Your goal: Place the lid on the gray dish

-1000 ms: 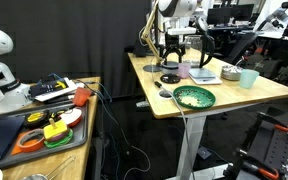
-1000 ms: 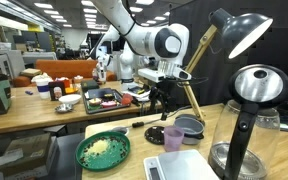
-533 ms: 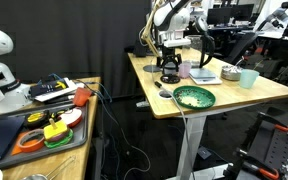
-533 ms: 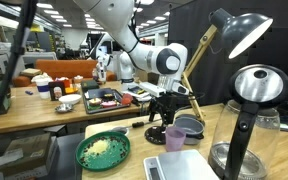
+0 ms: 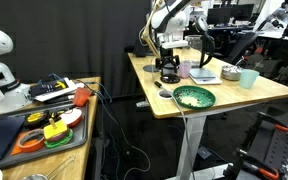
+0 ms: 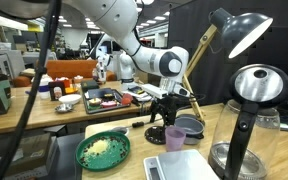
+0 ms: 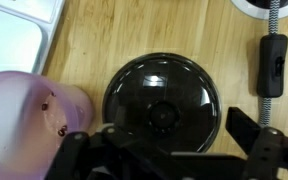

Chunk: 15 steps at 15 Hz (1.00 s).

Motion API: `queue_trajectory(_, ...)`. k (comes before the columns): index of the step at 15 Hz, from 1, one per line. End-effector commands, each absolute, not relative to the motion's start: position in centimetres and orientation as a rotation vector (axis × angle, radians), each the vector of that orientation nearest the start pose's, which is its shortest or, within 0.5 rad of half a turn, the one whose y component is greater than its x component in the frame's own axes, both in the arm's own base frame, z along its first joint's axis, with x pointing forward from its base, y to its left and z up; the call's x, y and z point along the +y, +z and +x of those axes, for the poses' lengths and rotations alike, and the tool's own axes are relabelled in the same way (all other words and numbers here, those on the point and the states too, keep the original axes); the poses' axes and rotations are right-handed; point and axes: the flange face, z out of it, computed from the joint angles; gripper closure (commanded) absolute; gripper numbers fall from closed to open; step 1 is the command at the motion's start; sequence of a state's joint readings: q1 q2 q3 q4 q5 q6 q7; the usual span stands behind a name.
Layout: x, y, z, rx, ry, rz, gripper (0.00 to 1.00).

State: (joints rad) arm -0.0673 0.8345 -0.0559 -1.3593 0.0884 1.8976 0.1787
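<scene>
Observed at the tabletop (image 5: 269, 95): the gripper (image 7: 164, 138) hangs low over the lid (image 7: 162, 98), pointing down at a slight tilt. In the wrist view the jaws are spread wide, one finger to each side of the disc, and closed on nothing. Whether the fingers touch the lid's rim cannot be told.

The lid is a glossy dark round disc with a small central knob. It lies flat on bare wood in the rear half of the tabletop, nearer the edge that faces the neighbouring workbench, as an exterior view shows (image 5: 170, 79).

The gray dish (image 6: 191, 127) stands apart from the lid, uncovered, beside the foot of the desk lamp (image 6: 242, 35).

A translucent purple cup (image 7: 29, 115) stands upright just beside the lid, and a white scale (image 7: 14, 35) lies just beyond the cup. On the lid's opposite side a black cable with an inline switch (image 7: 271, 65) runs across the wood.

The green bowl (image 5: 194, 97), which has pale contents, sits close to the front edge, near the corner on the workbench side. A teal cup (image 5: 248, 78) stands toward the opposite edge, well apart from the lid.
</scene>
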Motion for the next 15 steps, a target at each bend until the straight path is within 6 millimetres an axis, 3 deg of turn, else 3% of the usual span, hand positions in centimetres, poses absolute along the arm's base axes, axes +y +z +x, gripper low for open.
queue_trajectory(1, -7.6, 19.7, 70.6, 0.466, 0.500, -3.030, 0.00)
queue_trajectory(2, -7.6, 19.7, 70.6, 0.464, 0.502, -3.032, 0.03)
queue_trajectory(3, -7.6, 19.8, 70.6, 0.461, 0.496, -3.034, 0.27)
queue_trajectory(5, -7.6, 20.3, 70.8, 0.449, 0.472, -3.035, 0.32)
queue_trajectory(13, -7.5, 20.5, 70.8, 0.428, 0.507, -3.026, 0.89)
queue_trajectory(15, -7.4, 20.5, 70.7, 0.429, 0.530, -3.024, 0.92)
